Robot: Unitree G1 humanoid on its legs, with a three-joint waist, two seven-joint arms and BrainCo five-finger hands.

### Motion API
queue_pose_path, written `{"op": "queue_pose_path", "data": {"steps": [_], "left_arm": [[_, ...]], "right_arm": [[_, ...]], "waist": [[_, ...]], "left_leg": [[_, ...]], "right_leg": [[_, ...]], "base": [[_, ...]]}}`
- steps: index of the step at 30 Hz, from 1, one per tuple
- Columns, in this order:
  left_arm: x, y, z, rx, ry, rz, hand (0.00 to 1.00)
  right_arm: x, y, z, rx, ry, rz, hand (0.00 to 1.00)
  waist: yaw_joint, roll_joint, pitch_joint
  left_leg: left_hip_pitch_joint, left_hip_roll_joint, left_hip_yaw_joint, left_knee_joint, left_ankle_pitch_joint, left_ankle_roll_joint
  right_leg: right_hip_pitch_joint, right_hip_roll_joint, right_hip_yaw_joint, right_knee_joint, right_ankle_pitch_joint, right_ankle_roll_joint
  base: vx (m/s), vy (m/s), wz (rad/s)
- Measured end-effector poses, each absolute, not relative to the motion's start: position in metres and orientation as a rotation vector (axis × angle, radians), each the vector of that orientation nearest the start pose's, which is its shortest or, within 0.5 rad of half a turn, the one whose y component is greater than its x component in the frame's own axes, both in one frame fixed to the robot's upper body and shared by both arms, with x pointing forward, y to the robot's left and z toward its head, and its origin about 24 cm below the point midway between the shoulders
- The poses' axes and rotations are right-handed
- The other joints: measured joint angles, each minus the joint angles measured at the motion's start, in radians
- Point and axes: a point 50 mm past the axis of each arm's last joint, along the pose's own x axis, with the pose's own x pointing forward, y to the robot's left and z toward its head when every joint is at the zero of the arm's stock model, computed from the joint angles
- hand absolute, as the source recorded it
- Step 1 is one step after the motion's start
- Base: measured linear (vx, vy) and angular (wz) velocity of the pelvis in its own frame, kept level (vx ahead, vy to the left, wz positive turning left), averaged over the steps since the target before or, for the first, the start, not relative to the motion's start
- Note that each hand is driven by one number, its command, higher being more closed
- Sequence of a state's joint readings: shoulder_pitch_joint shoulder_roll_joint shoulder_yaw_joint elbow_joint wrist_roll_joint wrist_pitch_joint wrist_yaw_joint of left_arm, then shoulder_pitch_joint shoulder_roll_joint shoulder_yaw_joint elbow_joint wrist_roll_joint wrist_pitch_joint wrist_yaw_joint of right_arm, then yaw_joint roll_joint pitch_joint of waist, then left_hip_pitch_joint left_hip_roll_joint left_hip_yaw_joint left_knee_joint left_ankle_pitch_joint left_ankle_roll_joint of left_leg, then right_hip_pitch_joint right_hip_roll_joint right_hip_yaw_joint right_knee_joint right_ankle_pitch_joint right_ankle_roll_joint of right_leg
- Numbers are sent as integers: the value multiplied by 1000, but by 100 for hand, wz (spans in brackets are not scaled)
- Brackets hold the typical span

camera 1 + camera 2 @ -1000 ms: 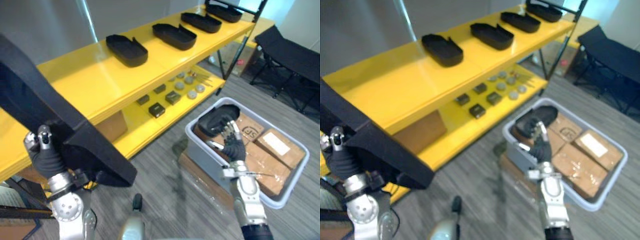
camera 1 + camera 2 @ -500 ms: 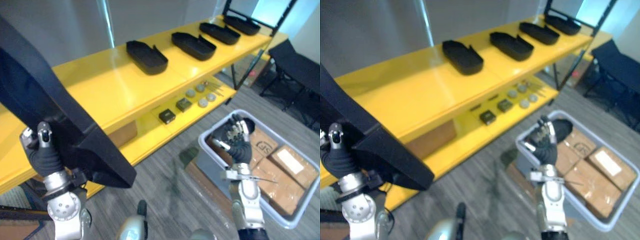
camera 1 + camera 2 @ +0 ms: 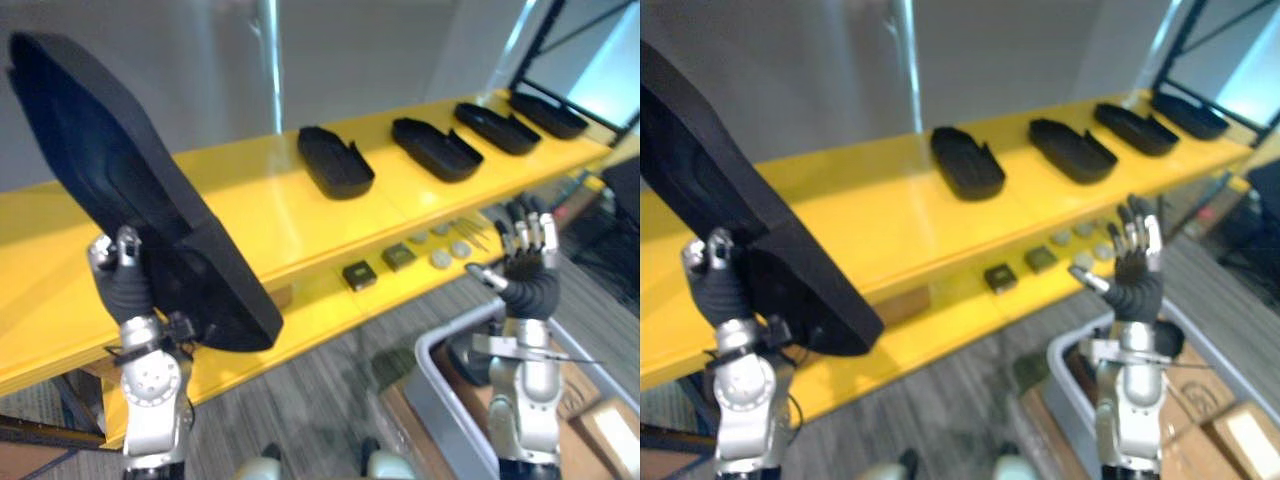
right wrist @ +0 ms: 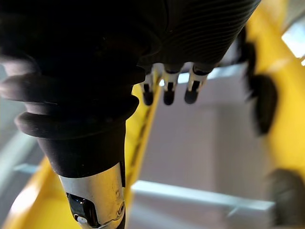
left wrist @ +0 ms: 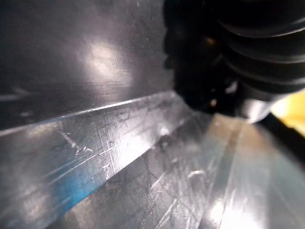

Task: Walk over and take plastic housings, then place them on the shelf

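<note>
A large black plastic housing is held up at the left, tilted on edge, in front of the yellow shelf. My left hand is shut on its lower edge, thumb on the near face; the left wrist view shows the housing's dark glossy surface from very close. My right hand is raised at the right, open with straight fingers, holding nothing. Several more black housings lie in a row on the shelf top, the nearest at the middle, others further right.
The lower shelf board carries small dark blocks and round grey parts. A grey bin stands on the floor at the lower right below my right hand, with cardboard boxes inside.
The view has swung up towards the shelf. My right hand has lifted away from the bin to shelf height, fingers still open. The housing in my left hand stands more upright.
</note>
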State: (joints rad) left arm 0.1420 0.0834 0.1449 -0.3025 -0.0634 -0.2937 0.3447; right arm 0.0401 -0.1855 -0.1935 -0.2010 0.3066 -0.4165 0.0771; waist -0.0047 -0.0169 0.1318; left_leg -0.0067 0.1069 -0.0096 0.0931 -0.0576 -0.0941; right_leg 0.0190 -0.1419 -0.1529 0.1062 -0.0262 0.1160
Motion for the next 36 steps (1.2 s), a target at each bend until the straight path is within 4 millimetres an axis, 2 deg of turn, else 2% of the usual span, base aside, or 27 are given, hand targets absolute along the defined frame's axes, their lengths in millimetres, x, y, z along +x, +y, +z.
{"op": "queue_pose_path", "data": {"steps": [2, 3, 4, 6, 10, 12, 14, 18, 20, 22, 27, 29, 32, 34, 36], "left_arm": [[208, 211, 105, -33, -444, 490, 100], [209, 209, 106, -43, -448, 481, 100], [213, 205, 110, -49, -465, 457, 100], [215, 204, 113, -15, -466, 432, 100], [219, 211, 111, 81, -404, 410, 100], [221, 213, 110, 148, -368, 409, 100], [227, 215, 109, 201, -339, 400, 100], [263, 224, 112, 294, -279, 386, 100], [283, 237, 112, 350, -223, 403, 100], [304, 259, 108, 417, -123, 439, 100], [333, 296, 113, 442, 30, 523, 100], [340, 308, 114, 435, 108, 557, 100], [344, 317, 115, 431, 179, 590, 100], [342, 331, 116, 408, 260, 635, 100], [336, 344, 110, 418, 352, 678, 100]], "right_arm": [[223, -233, 130, 43, -622, -108, 0], [222, -237, 128, 55, -616, -125, 0], [219, -241, 125, 72, -605, -145, 0], [219, -240, 121, 86, -579, -149, 0], [221, -227, 113, 166, -561, -164, 0], [220, -226, 109, 191, -549, -195, 0], [216, -227, 104, 191, -525, -210, 0], [205, -232, 86, 188, -418, -246, 0], [200, -237, 82, 178, -399, -267, 0], [192, -247, 79, 154, -385, -307, 0], [181, -270, 86, 48, -385, -319, 0], [180, -277, 90, 13, -397, -331, 0], [174, -290, 88, -11, -400, -401, 0], [168, -300, 83, -24, -376, -445, 0], [165, -300, 80, -31, -357, -437, 0]], "waist": [[-9, 53, -29], [-13, 64, -36], [-14, 64, -35], [-6, 56, -34], [0, 2, -32], [-4, -6, -26], [-17, -3, -24], [-64, 2, -22], [-88, 9, -17], [-131, 23, -11], [-198, 55, 13], [-226, 66, 20], [-250, 71, 23], [-267, 77, 27], [-285, 87, 33]], "left_leg": [[-13, 46, 161, -2, 27, -25], [-7, 54, 211, -18, 41, -24], [9, 53, 265, -50, 64, -8], [52, 46, 260, -99, 92, -6], [62, 27, 248, -122, 93, -7], [85, 21, 279, -136, 93, -7], [109, 15, 309, -154, 93, -7], [133, 9, 387, -171, 92, -7], [130, 5, 425, -172, 92, -7], [133, 7, 462, -172, 93, -8], [145, 19, 539, -172, 93, -11], [147, 21, 558, -172, 94, -12], [150, 21, 570, -172, 94, -12], [155, 22, 598, -172, 94, -12], [164, 21, 605, -172, 94, -12]], "right_leg": [[37, 14, -93, -19, -1, -4], [57, 15, -130, -19, -4, -9], [90, 15, -180, -18, -8, -15], [123, 15, -204, -6, -15, -23], [121, -3, -197, 15, -37, -23], [121, -8, -175, 12, -37, -23], [121, -12, -144, 5, -37, -23], [99, -10, -70, -19, -36, -23], [77, -5, -31, -31, -35, -21], [52, 2, 15, -30, -32, -16], [-1, 21, 97, -1, -31, -15], [-20, 26, 120, 12, -31, -15], [-27, 29, 134, 15, -31, -15], [-43, 34, 162, 24, -32, -16], [-44, 36, 179, 27, -32, -16]], "base": [[280, -204, 104], [251, -114, 134], [228, -52, 126], [153, -8, 80], [65, 31, 15], [36, 39, -39], [9, 38, -49], [-45, 13, -56], [-75, -2, -64], [-68, -5, -54], [-35, -14, -48], [-11, -16, -30], [9, -10, -18], [8, -9, -28], [-3, -11, -28]]}}
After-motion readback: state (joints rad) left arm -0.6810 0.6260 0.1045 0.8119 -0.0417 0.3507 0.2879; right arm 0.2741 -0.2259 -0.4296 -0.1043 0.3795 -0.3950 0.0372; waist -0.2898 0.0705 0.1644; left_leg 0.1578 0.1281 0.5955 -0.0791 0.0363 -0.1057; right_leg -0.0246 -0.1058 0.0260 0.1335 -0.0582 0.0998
